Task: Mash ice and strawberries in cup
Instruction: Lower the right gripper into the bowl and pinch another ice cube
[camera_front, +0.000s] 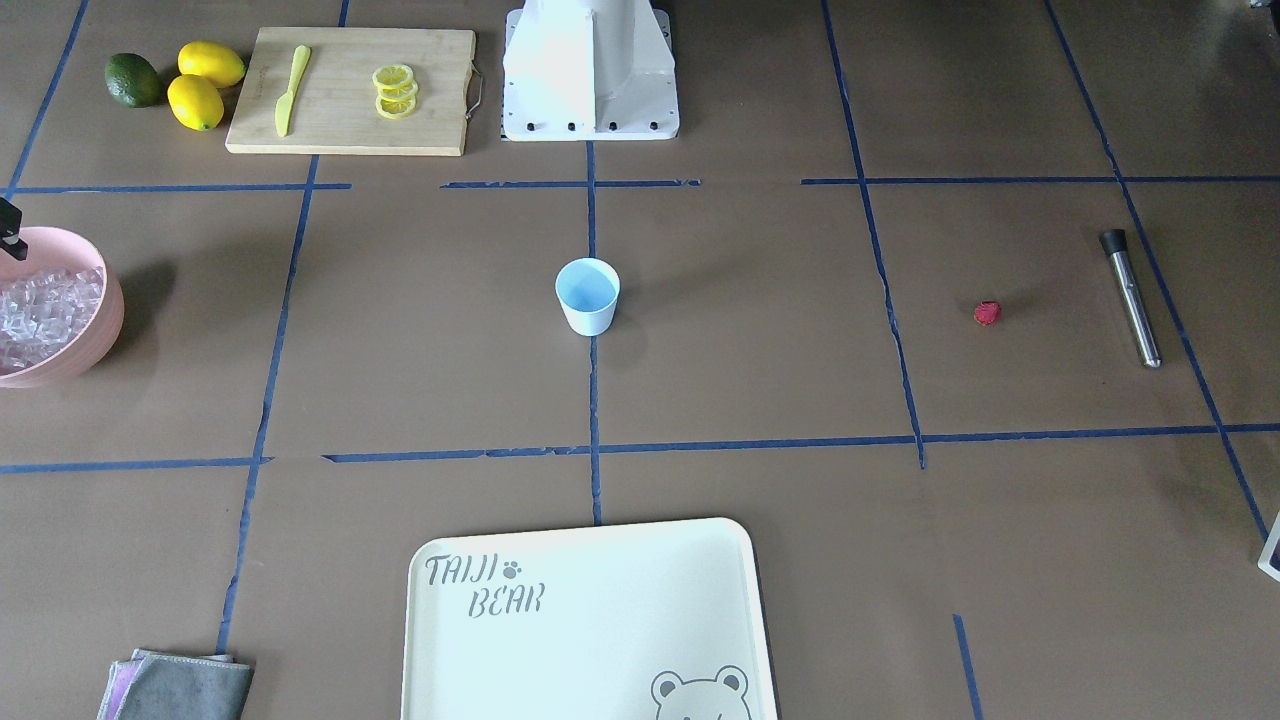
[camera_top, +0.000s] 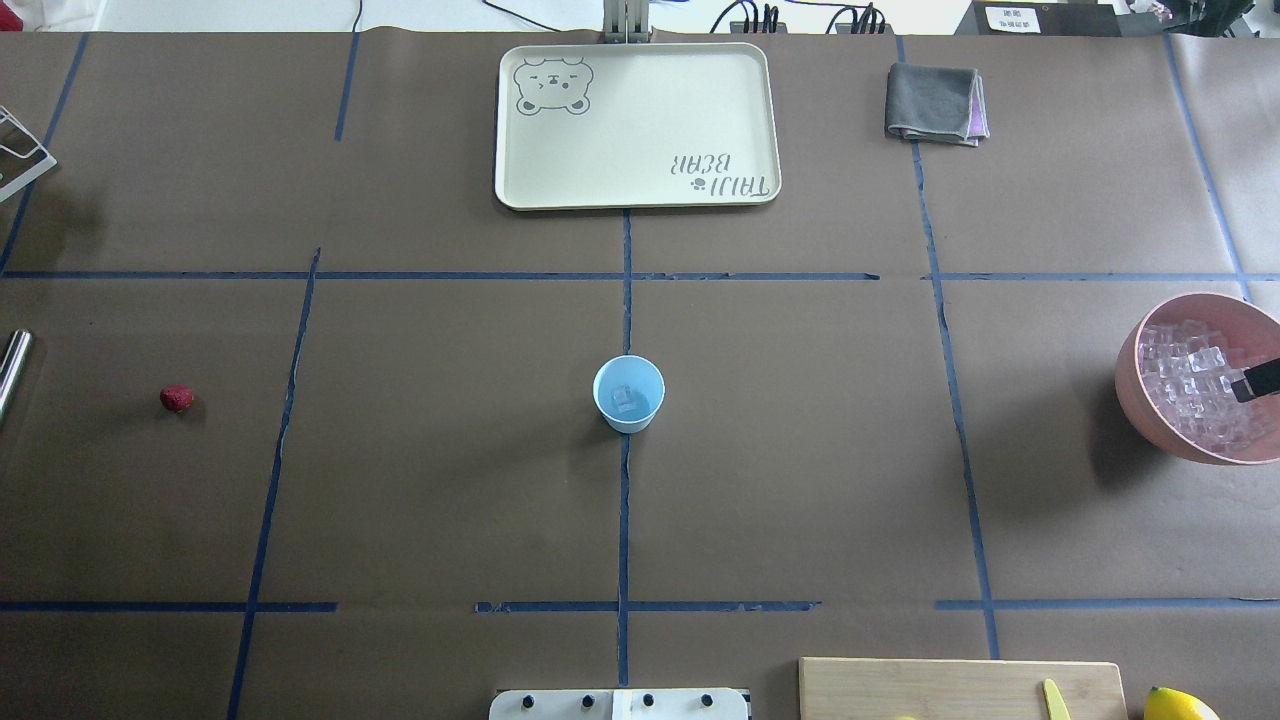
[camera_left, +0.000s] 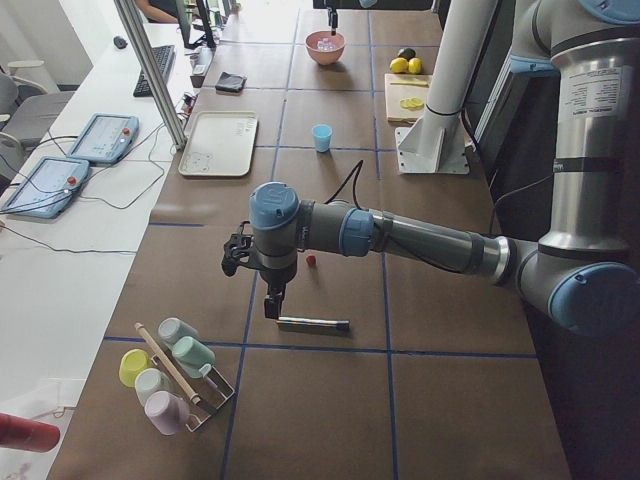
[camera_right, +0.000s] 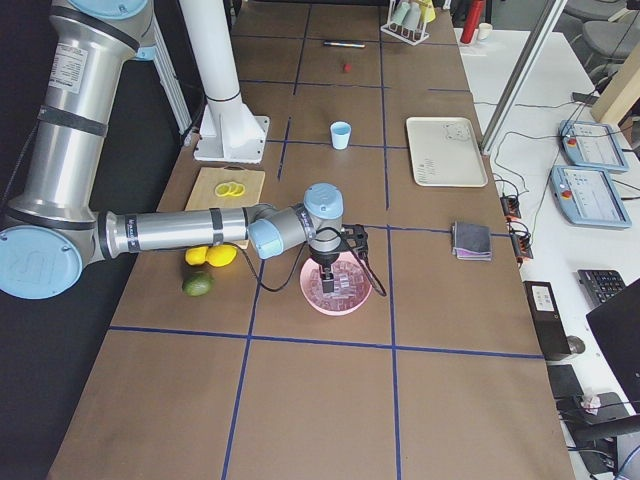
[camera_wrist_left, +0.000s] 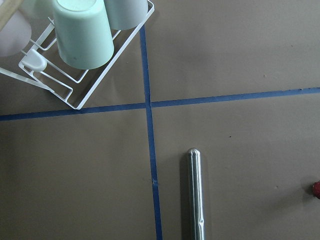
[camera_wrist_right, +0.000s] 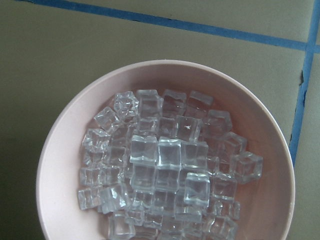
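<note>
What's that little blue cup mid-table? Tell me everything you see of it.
The cup is small, handleless and tapered, pale blue-white outside, light blue inside, plastic-looking. It stands upright on the brown table, over a blue tape line, apart from everything else. One clear ice cube lies inside.

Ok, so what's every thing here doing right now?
Cup: upright, one ice cube inside.
Strawberry: whole, on the table, not in the cup.
Pink bowl: upright, heaped with ice cubes.
Steel muddler: lying flat on the table.
Left hand: just above the muddler, open or shut unclear.
Right hand: over the bowl's ice, open or shut unclear.
</note>
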